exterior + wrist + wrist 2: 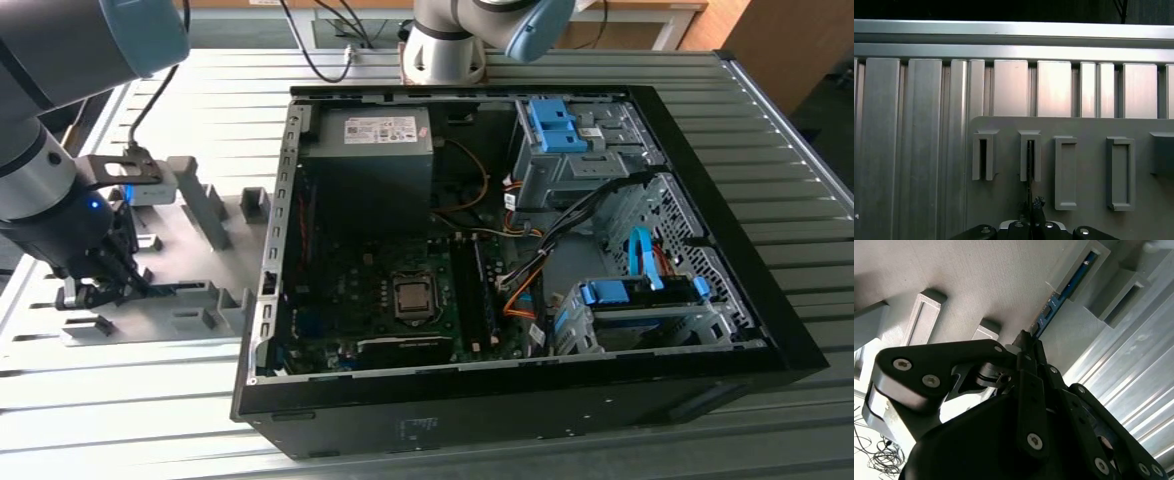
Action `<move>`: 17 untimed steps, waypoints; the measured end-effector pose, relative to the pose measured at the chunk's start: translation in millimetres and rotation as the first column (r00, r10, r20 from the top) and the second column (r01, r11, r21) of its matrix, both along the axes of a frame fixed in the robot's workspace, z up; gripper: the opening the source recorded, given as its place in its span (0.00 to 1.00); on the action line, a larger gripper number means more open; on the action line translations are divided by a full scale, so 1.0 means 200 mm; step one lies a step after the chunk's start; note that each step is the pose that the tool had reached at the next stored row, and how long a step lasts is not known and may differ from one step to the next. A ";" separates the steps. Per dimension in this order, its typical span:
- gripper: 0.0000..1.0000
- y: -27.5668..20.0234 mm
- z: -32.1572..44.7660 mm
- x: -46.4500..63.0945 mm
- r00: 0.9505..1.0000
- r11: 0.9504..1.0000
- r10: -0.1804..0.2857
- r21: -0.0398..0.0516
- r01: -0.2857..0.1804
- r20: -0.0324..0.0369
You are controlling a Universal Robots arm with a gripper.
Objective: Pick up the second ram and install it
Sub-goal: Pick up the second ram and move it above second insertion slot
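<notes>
Gripper [96, 292] low over grey fixture plate [200, 262], on ribbed aluminium table [134, 400]. In both wrist views its fingers [1021, 342] are drawn together, clamped on the near end of the second ram [1053, 304].

Second ram: thin blue-green board, edge-on in the first wrist view [1030, 170]. It runs straight out ahead of the fingertips. Its far end sits inside the slot of a slotted grey block [1024, 155] just ahead of the gripper.

More slotted blocks [1066, 172] stand in a row on both sides of that one, all on the same plate.

Open computer case [534, 400] lies well apart from the gripper, toward the exterior view's right. Its motherboard [360, 290] is exposed, on the side of the case nearer the gripper.
</notes>
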State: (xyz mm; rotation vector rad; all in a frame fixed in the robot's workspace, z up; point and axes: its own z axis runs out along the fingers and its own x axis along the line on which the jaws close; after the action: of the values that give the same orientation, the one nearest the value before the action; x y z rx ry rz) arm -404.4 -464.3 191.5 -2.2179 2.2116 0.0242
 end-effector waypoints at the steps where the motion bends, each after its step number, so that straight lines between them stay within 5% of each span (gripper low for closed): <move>1: 0.14 0.000 0.000 0.00 1.000 1.000 0.000 0.000 0.000 0.000; 17: 0.14 0.000 0.037 0.00 1.000 1.000 -0.001 0.000 0.001 0.000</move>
State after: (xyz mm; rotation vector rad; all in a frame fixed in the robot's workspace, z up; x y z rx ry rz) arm -404.5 -464.3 198.8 -2.2172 2.2125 0.0240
